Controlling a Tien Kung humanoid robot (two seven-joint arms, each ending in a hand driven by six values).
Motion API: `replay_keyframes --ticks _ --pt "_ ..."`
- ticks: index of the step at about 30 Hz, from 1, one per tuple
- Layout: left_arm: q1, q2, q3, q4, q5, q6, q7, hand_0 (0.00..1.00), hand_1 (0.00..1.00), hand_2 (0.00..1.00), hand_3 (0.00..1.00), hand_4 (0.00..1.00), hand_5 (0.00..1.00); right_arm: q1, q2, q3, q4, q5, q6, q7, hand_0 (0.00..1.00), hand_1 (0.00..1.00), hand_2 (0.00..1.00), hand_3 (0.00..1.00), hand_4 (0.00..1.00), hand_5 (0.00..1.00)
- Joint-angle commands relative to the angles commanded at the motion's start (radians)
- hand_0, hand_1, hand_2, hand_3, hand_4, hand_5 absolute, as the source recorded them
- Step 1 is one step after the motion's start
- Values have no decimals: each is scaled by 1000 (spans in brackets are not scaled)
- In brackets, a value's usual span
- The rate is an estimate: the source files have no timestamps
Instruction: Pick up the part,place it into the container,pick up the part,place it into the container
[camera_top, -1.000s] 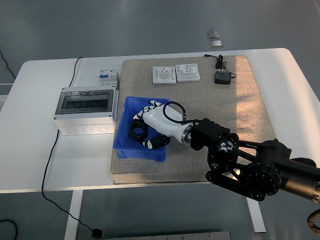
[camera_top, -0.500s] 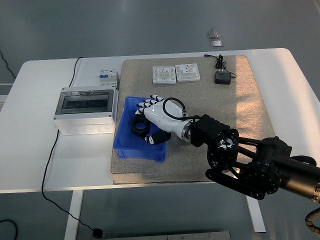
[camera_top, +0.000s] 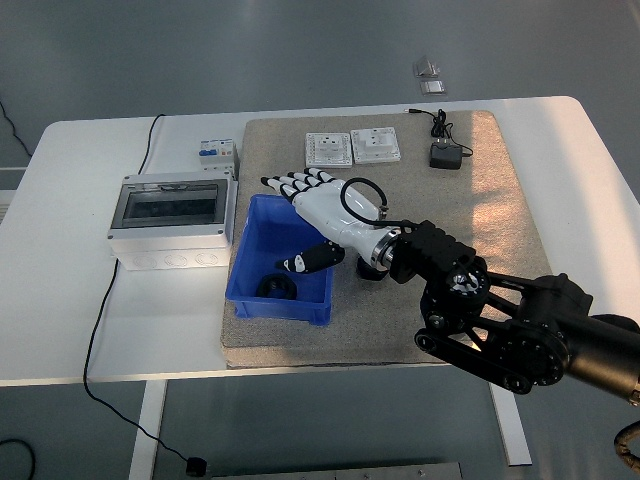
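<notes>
One robot hand (camera_top: 318, 205), fingers spread and empty, hovers over the blue container (camera_top: 252, 250).

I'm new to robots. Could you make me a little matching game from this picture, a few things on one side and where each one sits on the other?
Things:
1. black part
2. robot's right hand
3. two white wall sockets
4. grey box with a clear lid

Places:
A. on the bare table, left of the blue bin
B. at the far end of the mat
C. lying inside the blue bin
D. above the bin's far right corner, fingers spread, holding nothing

Pairs: 1-C, 2-D, 3-B, 4-A
</notes>
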Motion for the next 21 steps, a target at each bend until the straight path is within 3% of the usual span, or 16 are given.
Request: replay_keyframes --ticks 3,8,9,14,15,20,21 --pt "4 -1 3 0 -12 2 -3 703 679 736 726 779 807 -41 -43 73 17 23 -30 -57 998 998 998 998 907 461" --pt "4 -1 -1 0 -5 1 -4 703 679 736 726 779 807 -69 -79 140 23 45 60 -172 998 998 998 998 907 461" --pt "4 -2 -1 0 -3 1 -4 701 678 735 726 780 808 -72 -77 136 22 51 75 -188 998 768 871 929 817 346" --pt "4 -2 -4 0 4 1 -5 701 678 735 726 780 808 -91 -61 95 18 92 136 -242 998 768 871 929 817 346" --pt "4 -2 -3 0 4 1 -5 702 678 733 726 782 809 -92 -60 87 18 98 143 -247 998 669 851 937 872 397" --pt "5 -3 -1 0 -2 3 -8 702 678 733 726 782 809 -93 -61 65 20 114 180 -276 998 669 851 937 872 397" --pt "5 -3 0 0 -3 4 -9 701 679 734 725 783 814 -93 -62 62 20 116 186 -281 998 622 845 948 885 380"
